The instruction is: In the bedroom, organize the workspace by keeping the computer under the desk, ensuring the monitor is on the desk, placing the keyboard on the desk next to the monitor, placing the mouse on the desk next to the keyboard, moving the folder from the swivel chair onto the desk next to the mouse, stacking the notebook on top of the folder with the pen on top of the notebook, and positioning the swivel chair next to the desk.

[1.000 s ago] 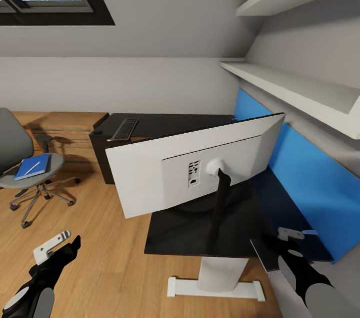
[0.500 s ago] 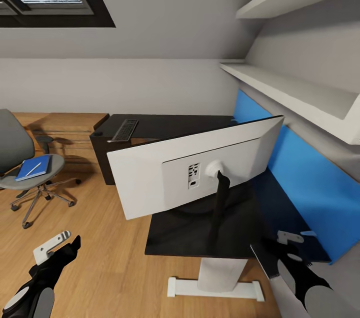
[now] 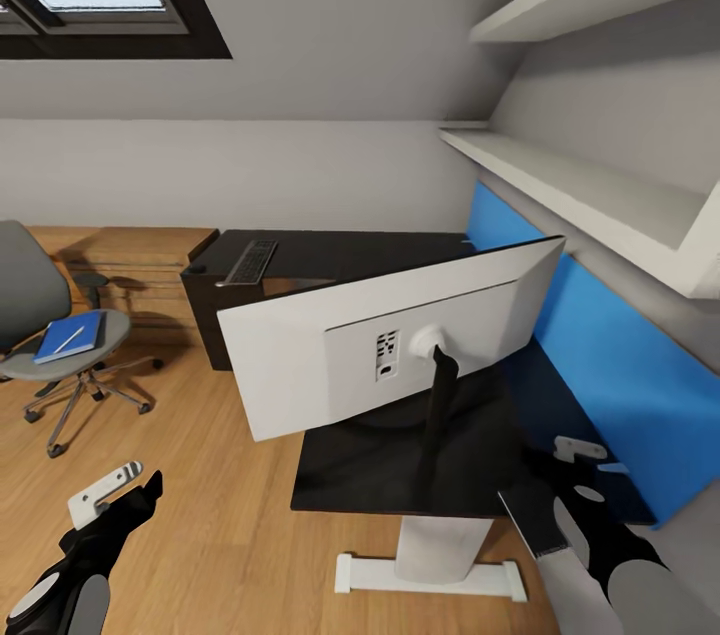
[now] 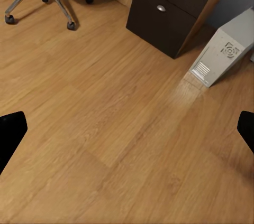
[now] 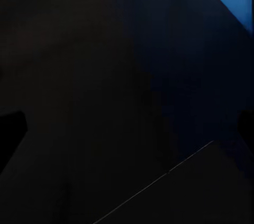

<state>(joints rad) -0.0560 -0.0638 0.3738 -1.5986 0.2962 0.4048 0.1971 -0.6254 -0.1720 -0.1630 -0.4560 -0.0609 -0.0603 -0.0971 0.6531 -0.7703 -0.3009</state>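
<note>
We count one monitor (image 3: 390, 340), grey back toward us, tilted on the black desk (image 3: 400, 460); one keyboard (image 3: 250, 260) at its far end; one blue folder (image 3: 68, 335) on the swivel chair (image 3: 40, 315). Our left gripper (image 4: 127, 129) hangs apart above the floor, one computer (image 4: 225, 55) beside the drawers; our right gripper (image 3: 575, 490) is apart too.

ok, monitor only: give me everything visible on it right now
The monitor stands on the black top of the desk with its back to the head camera, so the screen face is hidden. The back is a light grey, matte-looking shell with a raised central panel carrying a small cluster of ports. A round white mount joins it to a black stand arm that drops to the desk. The panel is tilted, its right end higher than its left. Neither gripper touches it.
</note>
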